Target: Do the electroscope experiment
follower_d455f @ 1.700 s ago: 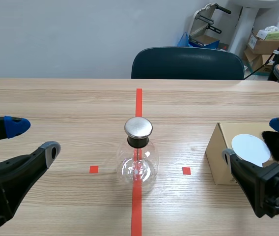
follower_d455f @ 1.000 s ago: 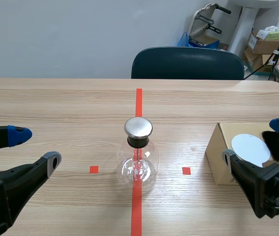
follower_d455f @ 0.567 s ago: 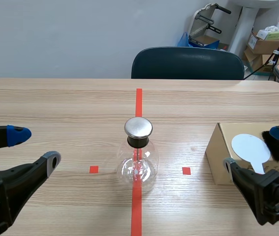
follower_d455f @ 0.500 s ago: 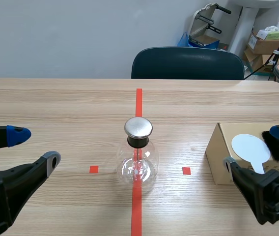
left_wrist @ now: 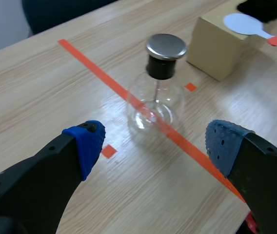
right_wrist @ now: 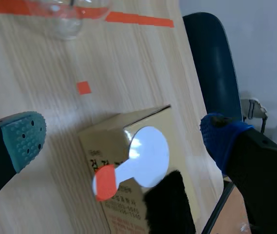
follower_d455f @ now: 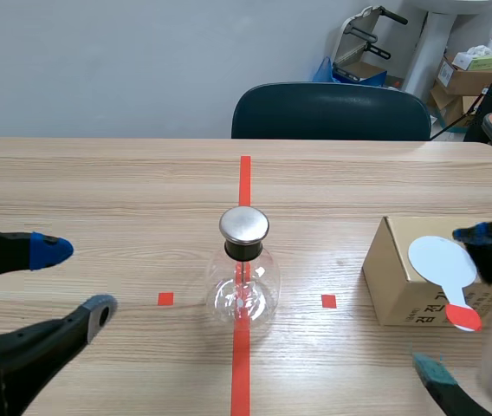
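Flask (follower_d455f: 244, 279) centred on bench (follower_d455f: 99, 182), paddle (follower_d455f: 443, 263) parked atop box (follower_d455f: 393, 277) at right for easy pickup; R gripper (follower_d455f: 456, 301) near it released, L gripper (follower_d455f: 74, 279) released too.

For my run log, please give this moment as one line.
left gripper: open, facing electroscope | right gripper: open, near cardboard box | on box: white disc paddle, black fur | grasped: nothing

- Bright, even indoor light; no hard shadows on the table (follower_d455f: 99, 182).
- Faint, soft shadows at the foot of the flask (follower_d455f: 242, 290) and the box (follower_d455f: 393, 277).
- Small glints on the flask's glass and a sheen on its cap (follower_d455f: 244, 224).
- In the scene view, the right gripper (follower_d455f: 458, 302) is smeared.
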### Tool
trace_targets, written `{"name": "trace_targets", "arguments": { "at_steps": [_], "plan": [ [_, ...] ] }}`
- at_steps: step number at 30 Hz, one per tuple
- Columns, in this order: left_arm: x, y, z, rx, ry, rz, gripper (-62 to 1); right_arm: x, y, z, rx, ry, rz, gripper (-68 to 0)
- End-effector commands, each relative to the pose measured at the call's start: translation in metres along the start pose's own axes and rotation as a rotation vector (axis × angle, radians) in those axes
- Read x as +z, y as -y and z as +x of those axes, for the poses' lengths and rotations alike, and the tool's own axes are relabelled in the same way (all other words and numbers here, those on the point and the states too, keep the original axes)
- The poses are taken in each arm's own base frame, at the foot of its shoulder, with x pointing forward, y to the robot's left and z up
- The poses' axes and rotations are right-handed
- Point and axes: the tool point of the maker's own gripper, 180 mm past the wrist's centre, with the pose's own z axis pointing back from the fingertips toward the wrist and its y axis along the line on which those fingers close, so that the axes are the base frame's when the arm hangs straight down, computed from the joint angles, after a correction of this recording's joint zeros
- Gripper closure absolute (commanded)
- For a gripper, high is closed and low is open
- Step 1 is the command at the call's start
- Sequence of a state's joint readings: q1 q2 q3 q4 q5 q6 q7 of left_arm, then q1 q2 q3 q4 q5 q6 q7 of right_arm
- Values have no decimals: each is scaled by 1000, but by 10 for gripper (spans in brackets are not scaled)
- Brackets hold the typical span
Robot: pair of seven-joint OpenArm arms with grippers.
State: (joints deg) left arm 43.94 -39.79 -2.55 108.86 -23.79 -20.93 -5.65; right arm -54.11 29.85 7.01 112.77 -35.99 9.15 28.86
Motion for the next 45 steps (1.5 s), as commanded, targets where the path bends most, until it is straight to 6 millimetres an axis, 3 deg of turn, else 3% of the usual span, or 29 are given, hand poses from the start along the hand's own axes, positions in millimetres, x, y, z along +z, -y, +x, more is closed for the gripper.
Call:
{"name": "trace_targets", "arguments": {
  "at_steps": [1,8,16,23,30,38,45],
  "plan": [
    [-1,8,8,1,30,-32,-450,6,-5,3,38,1,-6,-679],
    [0,27,7,-19,26,-141,-451,26,-25,-14,233,-76,-76,-679],
    [5,50,21,1,107,-252,-451,27,-32,-44,313,-206,-234,-679],
    [10,70,31,5,138,-342,-451,12,-21,-58,319,-281,-383,-679],
    [14,80,43,6,179,-392,-450,-9,-17,-74,310,-336,-414,-679],
    [15,81,44,7,182,-399,-450,-25,-11,-89,317,-363,-429,-679],
    [15,81,44,7,183,-397,-450,-39,-14,-87,307,-342,-426,-679]
  ]
}}
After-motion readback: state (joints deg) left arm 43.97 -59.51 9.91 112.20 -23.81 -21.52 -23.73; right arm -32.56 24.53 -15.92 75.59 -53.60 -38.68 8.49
